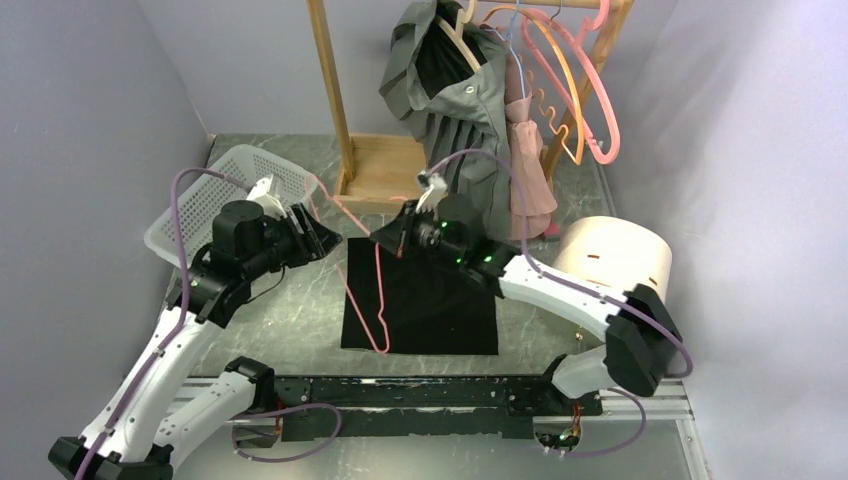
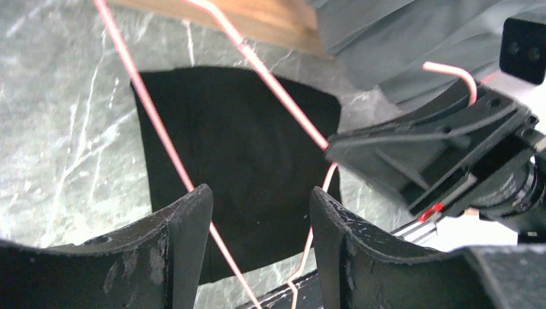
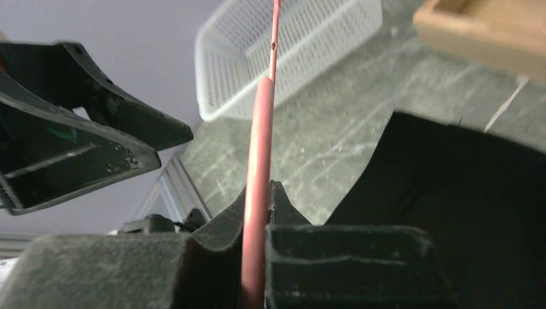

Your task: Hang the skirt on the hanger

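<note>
A black skirt (image 1: 425, 300) lies flat on the marble table, also in the left wrist view (image 2: 244, 148) and right wrist view (image 3: 463, 193). A pink wire hanger (image 1: 378, 290) is held tilted over the skirt's left part, its lower end at the skirt's near edge. My right gripper (image 1: 388, 238) is shut on the hanger's wire (image 3: 257, 193) near its top. My left gripper (image 1: 322, 240) is open and empty, just left of the hanger; the hanger wires (image 2: 161, 138) run past between its fingers (image 2: 187, 238) without touching.
A white mesh basket (image 1: 225, 195) sits at the back left. A wooden rack (image 1: 385, 170) behind carries a grey garment (image 1: 465, 110), a pink garment and spare pink and orange hangers (image 1: 580, 90). A round beige box (image 1: 615, 255) stands at the right.
</note>
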Robot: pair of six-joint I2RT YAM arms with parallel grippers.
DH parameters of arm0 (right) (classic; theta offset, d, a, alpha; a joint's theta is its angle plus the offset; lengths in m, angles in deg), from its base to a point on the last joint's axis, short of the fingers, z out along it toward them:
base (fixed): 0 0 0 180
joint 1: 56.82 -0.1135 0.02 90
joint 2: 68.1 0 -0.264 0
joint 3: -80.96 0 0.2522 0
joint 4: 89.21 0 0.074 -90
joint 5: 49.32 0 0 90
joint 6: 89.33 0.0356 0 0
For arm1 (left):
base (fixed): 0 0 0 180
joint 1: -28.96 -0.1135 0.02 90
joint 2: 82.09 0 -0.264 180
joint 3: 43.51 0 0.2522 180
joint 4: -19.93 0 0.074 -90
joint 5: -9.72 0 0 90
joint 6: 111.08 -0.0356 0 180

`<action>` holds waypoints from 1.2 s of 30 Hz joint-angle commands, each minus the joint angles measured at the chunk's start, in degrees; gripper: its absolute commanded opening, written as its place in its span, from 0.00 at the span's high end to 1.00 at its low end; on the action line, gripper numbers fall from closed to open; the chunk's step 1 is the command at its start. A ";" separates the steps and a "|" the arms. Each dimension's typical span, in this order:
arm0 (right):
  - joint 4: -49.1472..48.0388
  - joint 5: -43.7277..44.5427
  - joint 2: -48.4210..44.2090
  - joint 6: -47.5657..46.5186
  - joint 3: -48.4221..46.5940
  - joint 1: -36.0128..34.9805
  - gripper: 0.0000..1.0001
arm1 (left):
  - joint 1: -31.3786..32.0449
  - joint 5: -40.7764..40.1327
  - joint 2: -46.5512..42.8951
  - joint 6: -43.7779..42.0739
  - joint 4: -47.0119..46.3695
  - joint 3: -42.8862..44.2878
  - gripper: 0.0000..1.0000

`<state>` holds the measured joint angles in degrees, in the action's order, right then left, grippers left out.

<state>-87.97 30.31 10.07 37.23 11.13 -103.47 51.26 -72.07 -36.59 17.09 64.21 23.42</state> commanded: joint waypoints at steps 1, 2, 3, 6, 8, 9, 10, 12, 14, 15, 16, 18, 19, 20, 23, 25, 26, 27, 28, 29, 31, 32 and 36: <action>-6.32 6.79 4.41 4.61 2.24 -5.32 1.00 | 0.28 -0.76 2.61 2.10 4.45 -3.42 0.39; -6.93 8.59 5.65 5.29 2.61 -6.44 1.00 | 0.28 0.15 3.31 2.58 4.16 -4.33 0.39; -7.32 9.37 6.97 6.50 2.87 -7.22 1.00 | 0.26 1.26 3.92 3.05 3.66 -5.40 0.39; -10.24 10.04 10.86 10.20 4.24 -8.94 1.00 | 0.28 4.18 6.12 4.17 2.49 -8.51 0.40; -11.08 10.74 12.95 11.00 4.48 -10.21 1.00 | 0.28 4.51 7.97 4.56 3.47 -10.08 0.41; -11.23 11.23 13.88 11.18 4.56 -10.80 1.00 | 0.27 4.13 8.87 4.81 4.36 -10.66 0.42; -11.70 11.40 14.66 11.63 4.89 -11.25 1.00 | 0.28 3.98 9.78 4.89 5.19 -11.28 0.43; -13.67 11.36 15.94 12.34 6.29 -11.38 1.00 | 0.27 4.73 11.61 4.56 5.83 -12.67 0.45; -15.63 10.91 17.24 12.61 7.71 -11.40 1.00 | 0.28 6.11 13.03 4.46 5.59 -14.04 0.47; -16.71 10.77 17.92 12.58 8.34 -11.45 1.00 | 0.28 6.91 13.54 4.50 5.08 -14.90 0.48; -17.54 10.49 18.70 12.58 8.80 -11.45 1.00 | 0.26 7.78 13.98 4.79 4.43 -15.81 0.48; -19.25 10.14 20.30 12.32 9.77 -11.59 1.00 | 0.28 8.71 14.66 5.33 2.75 -17.64 0.51; -19.99 10.05 21.00 12.42 10.26 -11.59 1.00 | 0.28 8.15 14.92 5.83 2.67 -18.19 0.52; -20.72 9.88 21.57 12.60 10.69 -11.60 1.00 | 0.28 7.17 15.04 6.35 2.84 -18.71 0.53; -22.38 10.68 22.52 12.54 12.13 -11.53 1.00 | 0.23 6.10 15.18 6.92 2.42 -20.64 0.54; -23.77 11.06 23.09 12.06 12.99 -11.53 1.00 | 0.28 7.03 15.37 7.36 1.26 -22.18 0.55; -24.65 11.07 23.59 11.63 13.37 -11.59 1.00 | 0.35 7.79 15.67 7.57 0.45 -22.86 0.55; -25.20 11.07 24.01 11.35 13.65 -11.60 1.00 | 0.34 8.70 15.98 7.73 -0.33 -23.45 0.56; -25.65 11.01 24.43 11.00 13.75 -11.55 1.00 | 0.37 9.48 16.35 7.87 -1.02 -23.99 0.57; -26.12 10.84 24.88 10.60 13.84 -11.58 1.00 | 0.45 10.30 16.75 7.95 -1.65 -24.39 0.57; -26.87 10.70 25.40 10.30 14.05 -11.57 1.00 | 0.65 11.64 17.49 8.12 -2.39 -25.16 0.58; -27.45 10.57 25.51 10.23 14.37 -11.56 1.00 | 0.76 12.34 17.78 8.25 -2.65 -25.60 0.58; -28.39 11.41 25.14 9.39 15.27 -11.44 1.00 | 1.55 14.14 19.49 8.56 -3.56 -27.15 0.56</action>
<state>-114.78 39.86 34.55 49.55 24.76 -114.75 51.68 -61.97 -18.30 24.80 63.40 -2.46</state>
